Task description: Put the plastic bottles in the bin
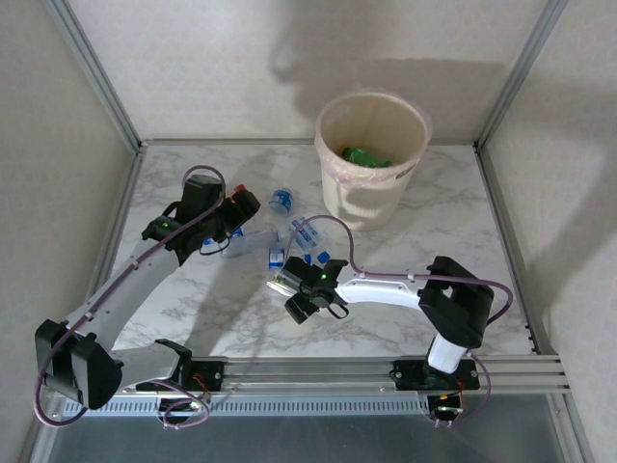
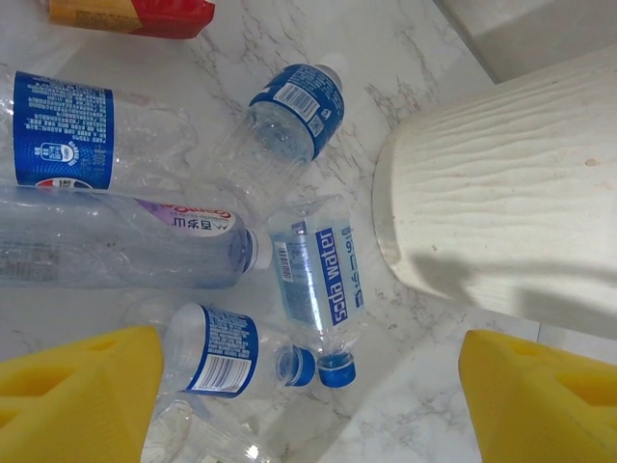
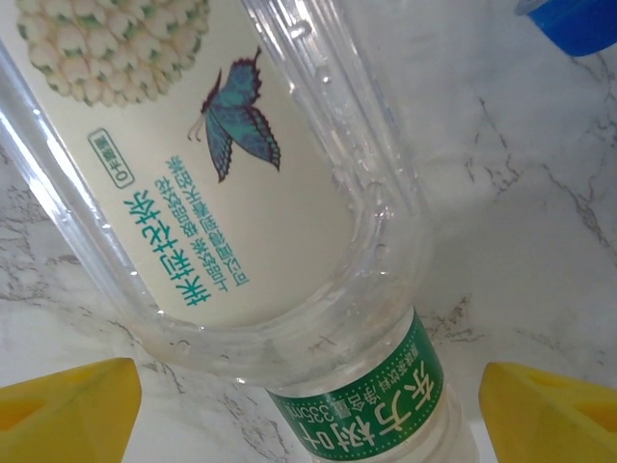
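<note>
The blue-labelled bottle (image 2: 316,275) reads "Soda water"; the butterfly-labelled bottle (image 3: 241,193) wears a green band. Left fingers (image 2: 77,395) and right fingers (image 3: 67,400) stand apart, clamping nothing.

Bright, even light from above; soft grey shadows lie on the back wall above the bin (image 1: 372,183), upper centre of the top view; the close bottle (image 3: 289,241) in the right wrist view glints and looks slightly soft

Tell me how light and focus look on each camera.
Top external: even light, sharp, soft shadows on the back wall above the bin. Left wrist: crisp, the Soda Water bottle label reads clearly. Right wrist: butterfly-label bottle very close yet legible, small glints on its plastic.
</note>
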Robot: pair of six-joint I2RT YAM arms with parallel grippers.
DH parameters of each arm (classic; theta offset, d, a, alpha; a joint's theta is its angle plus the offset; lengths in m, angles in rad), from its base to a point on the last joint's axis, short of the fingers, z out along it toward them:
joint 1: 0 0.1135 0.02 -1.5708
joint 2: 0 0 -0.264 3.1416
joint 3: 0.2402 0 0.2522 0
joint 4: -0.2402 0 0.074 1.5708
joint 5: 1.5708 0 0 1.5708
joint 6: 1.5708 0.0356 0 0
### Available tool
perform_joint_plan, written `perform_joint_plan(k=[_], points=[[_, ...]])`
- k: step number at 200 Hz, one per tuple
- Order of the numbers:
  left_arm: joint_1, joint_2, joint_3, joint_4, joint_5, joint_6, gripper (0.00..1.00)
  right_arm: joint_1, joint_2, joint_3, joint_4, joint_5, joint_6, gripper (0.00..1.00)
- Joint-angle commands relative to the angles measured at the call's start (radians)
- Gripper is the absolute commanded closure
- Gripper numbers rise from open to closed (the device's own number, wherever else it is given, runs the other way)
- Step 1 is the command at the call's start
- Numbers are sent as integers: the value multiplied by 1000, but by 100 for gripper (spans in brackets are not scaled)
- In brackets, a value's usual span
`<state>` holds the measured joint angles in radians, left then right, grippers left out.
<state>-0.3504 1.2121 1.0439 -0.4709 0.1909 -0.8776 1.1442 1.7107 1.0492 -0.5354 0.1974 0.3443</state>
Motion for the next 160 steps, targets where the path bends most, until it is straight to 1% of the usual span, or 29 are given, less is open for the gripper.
perform_joint_plan(k=[1, 50, 62, 87, 108, 123, 134, 160], points=[[8, -23, -8, 11, 15, -19, 20, 12, 28, -18, 20, -33, 11, 13], [8, -45, -18, -2, 5, -24, 20, 16, 27, -44, 68, -54, 19, 24], [7, -49, -22, -2, 4, -29, 20, 18, 33, -46, 76, -59, 20, 29], [8, -58, -31, 0, 2, -37, 20, 35, 42, -45, 81, -55, 22, 45], [7, -63, -35, 1, -2, -42, 20, 48, 42, -43, 82, -60, 25, 54], [8, -65, -36, 1, -2, -46, 21, 57, 41, -41, 79, -57, 25, 61], [8, -65, -36, 3, -2, -49, 21, 61, 35, -38, 77, -55, 25, 65], [8, -68, -31, 5, 1, -53, 20, 78, -12, -19, 65, -48, 24, 67]])
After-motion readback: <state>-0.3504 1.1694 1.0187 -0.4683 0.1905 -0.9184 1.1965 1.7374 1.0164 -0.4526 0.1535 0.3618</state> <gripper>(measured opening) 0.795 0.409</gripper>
